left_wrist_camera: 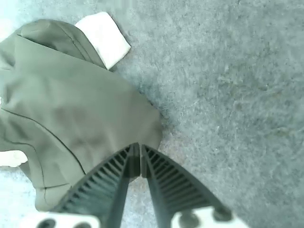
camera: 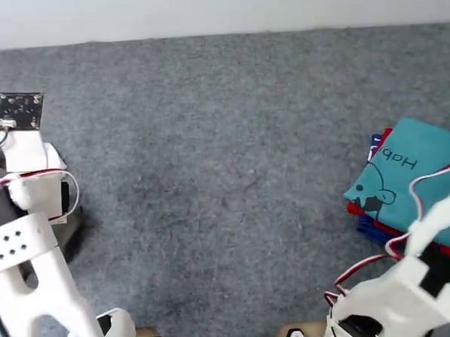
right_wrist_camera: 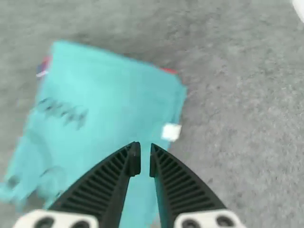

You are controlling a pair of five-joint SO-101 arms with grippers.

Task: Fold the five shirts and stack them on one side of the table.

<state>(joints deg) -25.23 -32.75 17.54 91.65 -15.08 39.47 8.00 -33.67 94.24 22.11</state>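
An olive green shirt (left_wrist_camera: 71,104) lies crumpled on the grey table, with a white piece (left_wrist_camera: 104,38) at its far end. My left gripper (left_wrist_camera: 140,164) hangs shut just over the shirt's near edge, with nothing between its fingers. At the table's right side a folded teal shirt (camera: 410,178) tops a stack with a red shirt (camera: 361,210) and a blue one (camera: 372,230) beneath. My right gripper (right_wrist_camera: 142,161) hovers above the teal shirt (right_wrist_camera: 95,118), its fingers shut and empty, close to a small white label (right_wrist_camera: 171,132).
The grey felt table (camera: 209,154) stretches bare between the two arms. The left arm (camera: 26,254) stands at the left edge, the right arm (camera: 412,287) at the front right, partly over the stack. A pale wall runs along the back.
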